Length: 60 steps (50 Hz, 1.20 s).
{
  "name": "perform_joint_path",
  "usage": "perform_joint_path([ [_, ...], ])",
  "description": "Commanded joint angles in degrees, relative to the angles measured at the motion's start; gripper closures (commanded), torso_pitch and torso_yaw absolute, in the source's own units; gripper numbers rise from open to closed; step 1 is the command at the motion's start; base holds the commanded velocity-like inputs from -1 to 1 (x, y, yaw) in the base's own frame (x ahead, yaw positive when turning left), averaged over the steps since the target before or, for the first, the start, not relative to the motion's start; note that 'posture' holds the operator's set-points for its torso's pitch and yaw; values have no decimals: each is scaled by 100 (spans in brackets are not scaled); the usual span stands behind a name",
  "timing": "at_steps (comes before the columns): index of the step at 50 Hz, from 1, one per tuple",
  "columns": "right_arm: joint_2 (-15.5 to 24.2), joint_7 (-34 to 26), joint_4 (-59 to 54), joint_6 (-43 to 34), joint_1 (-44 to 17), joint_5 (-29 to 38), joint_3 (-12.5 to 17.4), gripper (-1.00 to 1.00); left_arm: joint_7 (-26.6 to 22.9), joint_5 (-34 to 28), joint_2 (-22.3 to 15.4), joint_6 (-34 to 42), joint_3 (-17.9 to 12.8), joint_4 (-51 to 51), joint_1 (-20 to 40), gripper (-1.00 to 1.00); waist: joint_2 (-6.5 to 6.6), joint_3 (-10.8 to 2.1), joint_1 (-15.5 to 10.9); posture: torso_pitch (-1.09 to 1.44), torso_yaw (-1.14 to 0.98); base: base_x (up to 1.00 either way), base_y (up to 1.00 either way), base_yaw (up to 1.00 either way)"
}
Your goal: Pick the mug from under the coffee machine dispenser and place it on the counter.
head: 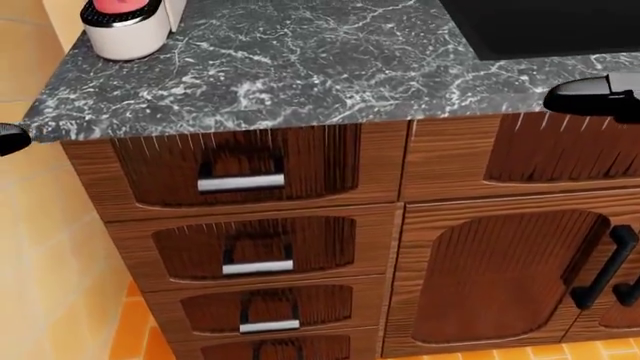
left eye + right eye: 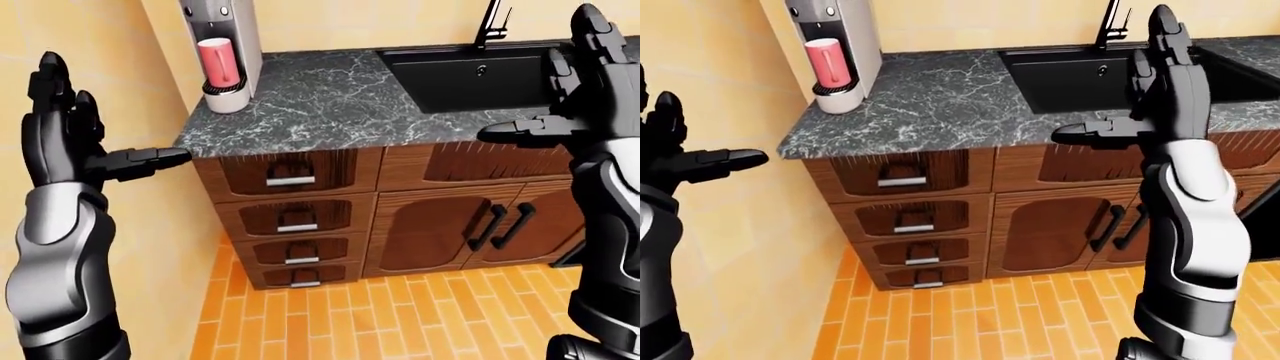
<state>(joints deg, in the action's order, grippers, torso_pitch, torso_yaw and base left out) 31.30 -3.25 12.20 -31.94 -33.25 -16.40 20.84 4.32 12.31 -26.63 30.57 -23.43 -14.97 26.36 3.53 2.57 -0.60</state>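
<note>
The left hand (image 2: 62, 124) is raised at the left of the left-eye view, fingers spread upward and thumb pointing toward the cabinet corner; it holds nothing. The right hand (image 2: 1160, 90) is raised at the right, fingers spread upward, thumb extended leftward, also empty. Both hands are well apart from the mug.

The pink mug (image 2: 220, 63) stands upright on the white drip base of the coffee machine (image 2: 221, 30), under the dispenser, at the left end of the tabletop (image 2: 320, 105). The machine stands against the yellow wall (image 2: 350, 22) at the top of the view.

The tabletop is dark grey marble with white veining. A black sink (image 2: 470, 75) is recessed in it to the right of the machine, with a dark faucet (image 2: 492, 22) rising beside the wall. The marble stretch between machine and sink carries no objects.

Below the tabletop, a dark wood cabinet holds a column of four drawers (image 2: 290, 217) with silver handles, and to its right two cabinet doors (image 2: 470, 229) with black vertical handles. The floor (image 2: 380, 315) is orange tile. A yellow tiled wall (image 2: 170, 247) flanks the cabinet's left side.

In the head view, only the machine's white base (image 1: 125, 30) with the mug's foot shows at top left.
</note>
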Motion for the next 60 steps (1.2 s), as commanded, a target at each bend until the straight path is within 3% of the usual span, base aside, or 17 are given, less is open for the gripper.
perform_joint_path([
  [1, 160, 43, 174, 169, -205, 22, 184, -100, -18, 11, -89, -170, 17, -218, 202, -100, -12, -162, 42, 0, 0, 16, 0, 0],
  [6, 175, 46, 181, 145, -219, 2, 187, -100, -4, 12, -96, -136, 20, -249, 217, -100, -299, -113, 5, 0, 0, 16, 0, 0],
  [10, 185, 54, 193, 124, -231, -12, 189, -100, -3, 18, -103, -140, 10, -249, 217, -100, -805, -150, -25, 0, 0, 16, 2, 0],
  [11, 187, 55, 191, 123, -236, -12, 185, -100, -3, 17, -102, -141, 11, -248, 211, -100, -586, -137, 34, 0, 0, 16, 3, 0],
  [13, 184, 58, 196, 118, -238, -16, 181, -100, -5, 21, -116, -132, 3, -245, 225, -100, -685, -146, 37, 0, 0, 16, 3, 0],
  [19, 208, 57, 189, 95, -250, -44, 202, -100, -5, 11, -104, -164, 10, -223, 207, -100, -405, -75, 71, 0, 0, 16, 7, 0],
  [23, 203, 58, 195, 97, -243, -49, 191, -100, 3, 13, -106, -160, 4, -229, 206, -100, 94, -174, 137, 0, 0, 16, 7, 0],
  [24, 206, 56, 195, 97, -242, -51, 193, -100, 7, 14, -101, -164, 5, -226, 206, -100, 111, -253, 173, 0, 0, 16, 6, 0],
  [26, 208, 56, 193, 100, -240, -53, 198, -100, 7, 5, -85, -165, 28, -235, 195, -100, 71, -112, 102, 0, 0, 16, 7, 0],
  [33, 213, 54, 208, 90, -242, -52, 194, -100, -5, 13, -96, -169, 7, -214, 199, -100, -344, -94, 15, 0, 0, 16, 7, 0],
  [36, 210, 57, 214, 88, -237, -56, 197, -100, -7, 15, -102, -168, 9, -218, 203, -100, -732, -161, -17, 0, 0, 16, 8, 0],
  [42, 218, 59, 212, 89, -238, -58, 201, -100, -6, 21, -104, -154, 2, -239, 195, -100, -580, -144, 59, 0, 0, 16, 7, 0],
  [46, 226, 62, 207, 85, -250, -60, 204, -100, 1, 27, -104, -135, -3, -264, 190, -100, -325, -58, 91, 0, 0, 16, 7, 0],
  [49, 230, 60, 205, 85, -249, -65, 209, -100, 7, 25, -97, -125, 4, -281, 186, -100, 149, -183, 134, 0, 0, 16, 8, 0],
  [50, 232, 61, 205, 83, -250, -66, 209, -100, 9, 24, -95, -123, 5, -286, 186, -100, 30, -182, 99, 0, 0, 15, 7, 0],
  [56, 238, 68, 210, 79, -253, -64, 205, -100, 10, 26, -96, -130, -2, -275, 185, -100, -164, -149, 35, 0, 0, 15, 7, 0],
  [60, 235, 78, 203, 65, -253, -78, 217, -100, 7, 25, -102, -134, -4, -261, 194, -100, -462, -101, -4, 0, 0, 16, 8, 0],
])
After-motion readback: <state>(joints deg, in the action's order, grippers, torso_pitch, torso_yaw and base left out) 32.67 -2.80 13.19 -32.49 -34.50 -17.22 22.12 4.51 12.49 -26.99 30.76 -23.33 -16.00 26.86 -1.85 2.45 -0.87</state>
